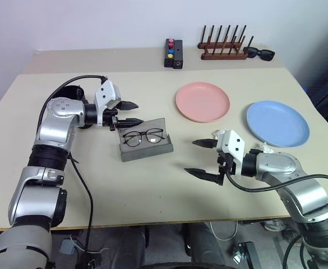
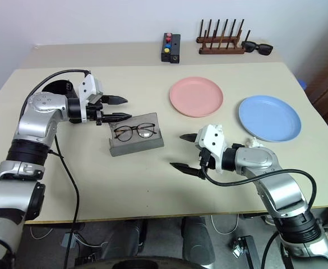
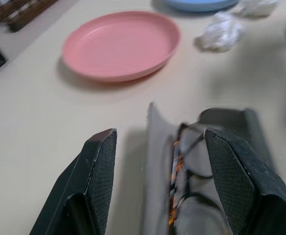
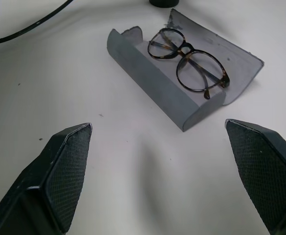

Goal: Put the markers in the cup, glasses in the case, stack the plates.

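Grey felt marks the case [image 1: 146, 147] at the middle of the beige worktop [image 1: 124, 190], its lid open and the glasses [image 1: 143, 136] lying inside, so we judge that step all but done save for closing the lid. In the head views our left pincer [image 1: 131, 113] hangs just beside the case's far left corner, its fingers parted and empty, while our right pincer [image 1: 203, 158] waits spread wide on the near right, holding nothing. The pink plate [image 1: 202, 101] and the blue plate [image 1: 277, 123] lie side by side, apart, not yet stacked. From the left wrist we look between the released fingers [image 3: 99, 171] onto the case wall and the frames, with the pink plate beyond. From the right wrist the wide-set fingers [image 4: 67, 171] stand short of the open case, which lies aslant beyond their tips, likely placed to steady it or fold the lid.
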